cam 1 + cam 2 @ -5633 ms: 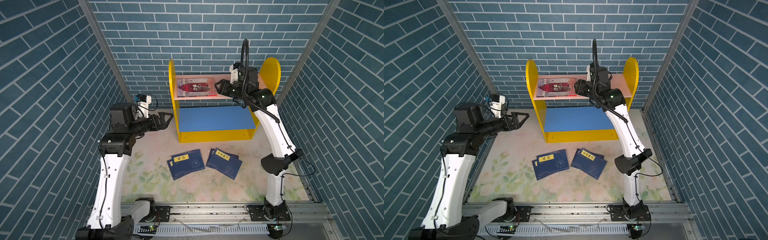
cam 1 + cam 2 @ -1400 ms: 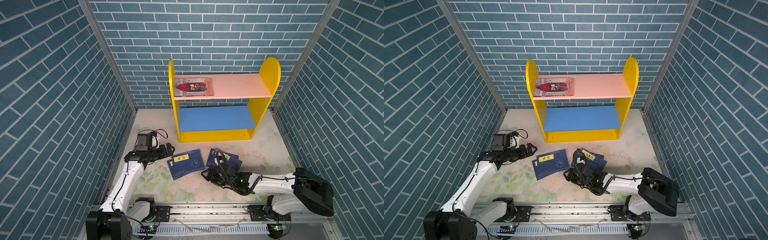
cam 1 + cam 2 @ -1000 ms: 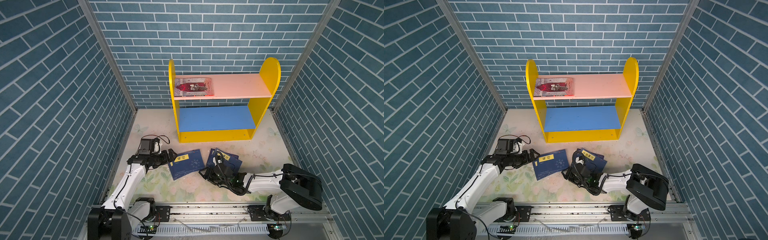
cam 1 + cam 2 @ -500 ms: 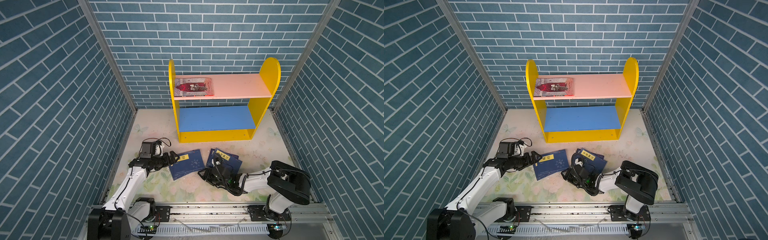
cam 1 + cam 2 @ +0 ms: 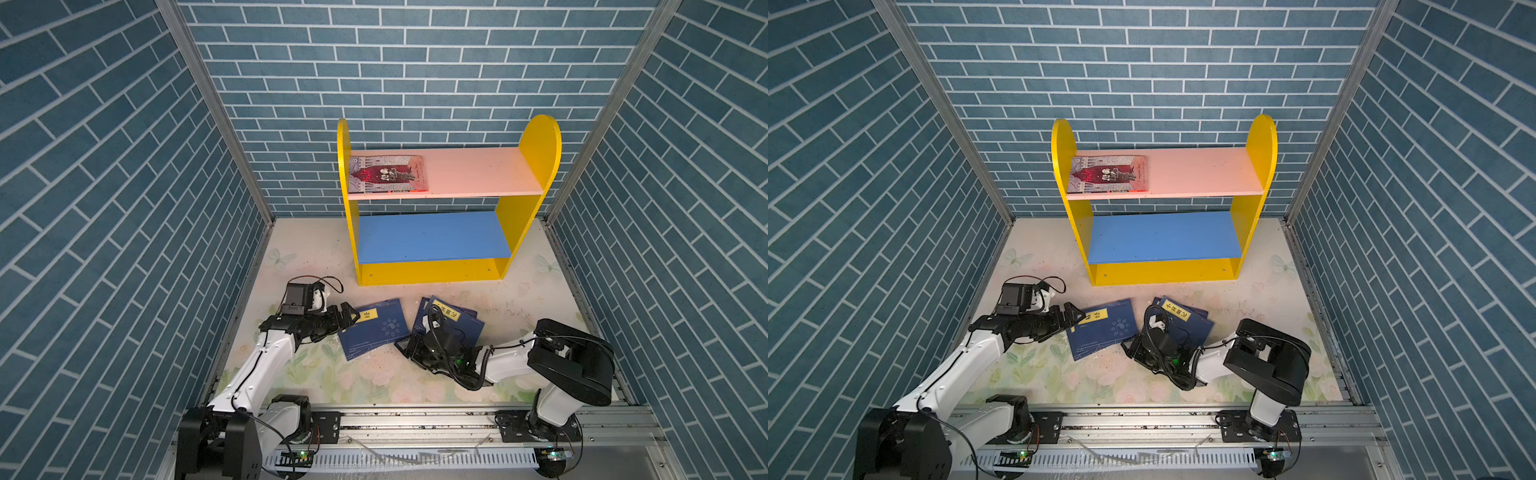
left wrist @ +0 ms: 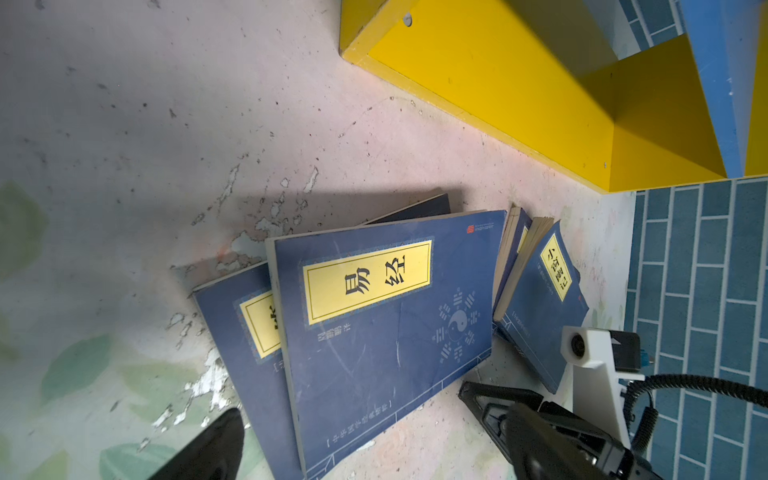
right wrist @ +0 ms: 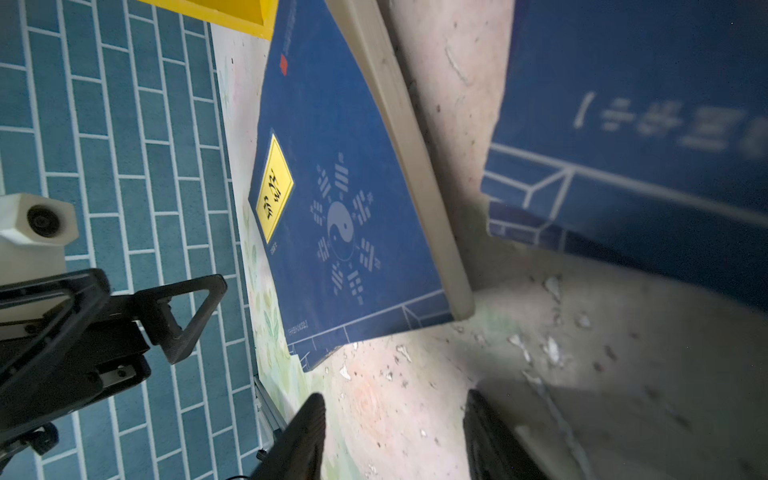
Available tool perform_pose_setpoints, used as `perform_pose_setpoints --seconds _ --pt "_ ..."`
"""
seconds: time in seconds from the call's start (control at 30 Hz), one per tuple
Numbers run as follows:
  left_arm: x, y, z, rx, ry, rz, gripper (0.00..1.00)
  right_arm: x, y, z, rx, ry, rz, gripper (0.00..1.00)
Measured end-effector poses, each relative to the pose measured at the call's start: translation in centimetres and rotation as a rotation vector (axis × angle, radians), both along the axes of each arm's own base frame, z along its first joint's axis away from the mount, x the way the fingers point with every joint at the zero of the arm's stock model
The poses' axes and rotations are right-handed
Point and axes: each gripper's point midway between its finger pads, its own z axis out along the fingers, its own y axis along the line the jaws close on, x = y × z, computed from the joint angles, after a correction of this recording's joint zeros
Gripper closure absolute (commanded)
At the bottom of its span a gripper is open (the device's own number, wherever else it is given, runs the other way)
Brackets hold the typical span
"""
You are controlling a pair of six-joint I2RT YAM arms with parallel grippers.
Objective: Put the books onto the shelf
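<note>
The shelf (image 5: 432, 272) (image 5: 1163, 272) stands at the back, and a grey-and-red book (image 5: 388, 173) (image 5: 1106, 174) lies flat on its pink upper board. Navy books lie on the floor in two overlapping piles: a left pile (image 5: 374, 332) (image 6: 382, 316) (image 7: 345, 199) and a right pile (image 5: 455, 322) (image 6: 544, 299) (image 7: 644, 145). My left gripper (image 5: 352, 319) (image 5: 1077, 319) (image 6: 374, 457) is open, low at the left pile's edge, its fingers either side of the top book's corner. My right gripper (image 5: 402, 345) (image 5: 1126, 345) (image 7: 395, 436) is open over bare floor between the piles.
Blue brick-pattern walls (image 5: 124, 208) close in both sides and the back. A metal rail (image 5: 415, 424) runs along the front edge. The floor mat (image 5: 374, 378) is floral and scuffed. The blue lower board (image 5: 432, 237) of the shelf holds nothing.
Both arms came down from shelf height to the floor. Over the last second the left gripper slid right to the left pile's edge, and the right arm folded in while its gripper stayed between the piles.
</note>
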Motion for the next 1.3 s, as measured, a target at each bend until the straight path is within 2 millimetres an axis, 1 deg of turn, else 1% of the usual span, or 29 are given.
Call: perform_pose_setpoints --seconds 0.17,0.33,0.53,0.77,0.97,1.2,1.3 --pt "0.3 -0.3 -1.0 0.002 0.024 -0.011 0.0 0.8 0.5 0.0 0.042 -0.009 -0.013 0.47" --pt "0.2 -1.0 -1.7 0.01 0.044 -0.042 0.0 1.3 0.8 0.0 0.077 -0.008 -0.034 0.47" --pt "0.2 -1.6 -2.6 0.02 0.071 -0.07 0.0 1.9 0.4 0.0 0.092 -0.005 -0.059 0.47" --pt "0.8 -2.5 -2.7 0.035 0.069 -0.116 0.0 2.5 0.0 0.0 0.098 -0.002 -0.084 0.48" --pt "0.6 -3.1 -3.2 0.037 0.08 -0.145 0.0 3.0 -0.1 -0.1 0.131 0.0 -0.111 0.48" --pt "0.4 -4.1 -2.9 0.023 0.064 -0.183 0.0 3.8 -0.2 -0.1 0.167 0.003 -0.139 0.49" --pt "0.4 -4.3 -2.8 0.021 0.062 -0.193 0.0 4.0 0.0 -0.1 0.177 0.005 -0.145 0.49"
